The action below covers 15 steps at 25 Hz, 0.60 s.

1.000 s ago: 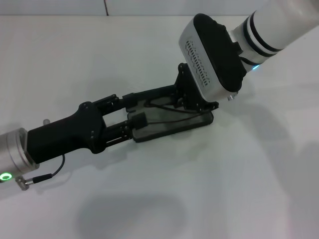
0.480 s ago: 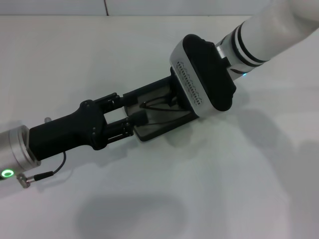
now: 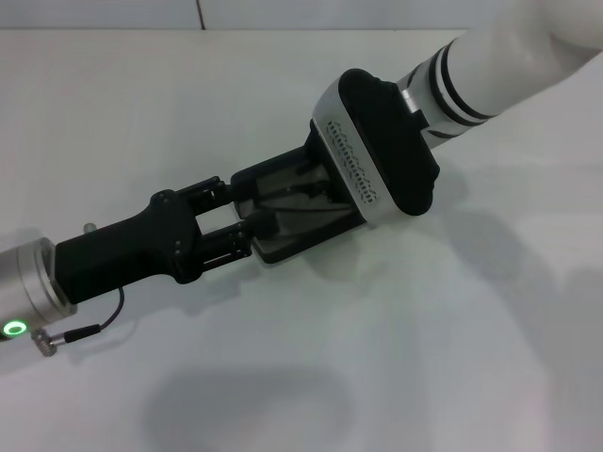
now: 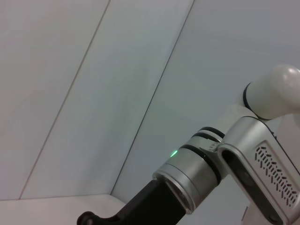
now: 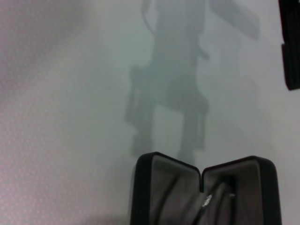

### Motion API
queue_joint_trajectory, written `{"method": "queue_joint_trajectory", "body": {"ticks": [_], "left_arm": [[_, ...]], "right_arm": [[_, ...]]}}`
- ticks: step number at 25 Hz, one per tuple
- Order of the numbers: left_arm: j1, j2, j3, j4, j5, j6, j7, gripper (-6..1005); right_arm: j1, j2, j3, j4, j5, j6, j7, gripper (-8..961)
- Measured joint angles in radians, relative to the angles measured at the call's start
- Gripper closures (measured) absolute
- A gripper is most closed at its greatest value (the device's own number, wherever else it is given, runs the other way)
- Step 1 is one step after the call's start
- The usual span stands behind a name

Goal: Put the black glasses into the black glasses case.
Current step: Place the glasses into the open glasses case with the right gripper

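The black glasses case (image 3: 301, 229) is held open above the white table (image 3: 424, 358) by my right gripper, its lid tilted up in a V in the right wrist view (image 5: 147, 187). The black glasses (image 3: 300, 196) lie inside on the grey lining, and part of them shows in the right wrist view (image 5: 206, 201). My left gripper (image 3: 247, 207) comes in from the lower left, its fingers (image 3: 264, 227) part open above the case's near end. My right gripper is over the far part of the case, hidden under its wrist housing (image 3: 377, 141).
The white table runs to a pale wall (image 3: 283, 14) at the back. My left arm (image 3: 104, 264) lies low across the front left. My right arm (image 3: 499, 56) crosses the upper right. The left wrist view shows only the right arm (image 4: 243, 154) and the wall.
My right arm has moved left with the case and now covers its far end. The lid has tilted up towards the base. The left gripper has not moved.
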Motion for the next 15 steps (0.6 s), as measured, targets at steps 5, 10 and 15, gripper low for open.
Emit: {"method": "queue_joint_trajectory", "body": {"ticks": [5, 10, 15], "left_arm": [[0.001, 0.0, 0.0, -0.001, 0.0, -0.002, 0.0, 361], [-0.002, 0.0, 0.0, -0.001, 0.0, -0.011, -0.001, 365], [0.0, 0.003, 0.0, -0.001, 0.0, -0.014, -0.004, 369]], "right_arm": [[0.0, 0.0, -0.008, 0.0, 0.001, 0.005, -0.005, 756], [-0.003, 0.0, -0.004, 0.0, 0.003, -0.003, -0.008, 672], [-0.009, 0.0, 0.071, -0.032, 0.003, -0.109, -0.005, 652]]}}
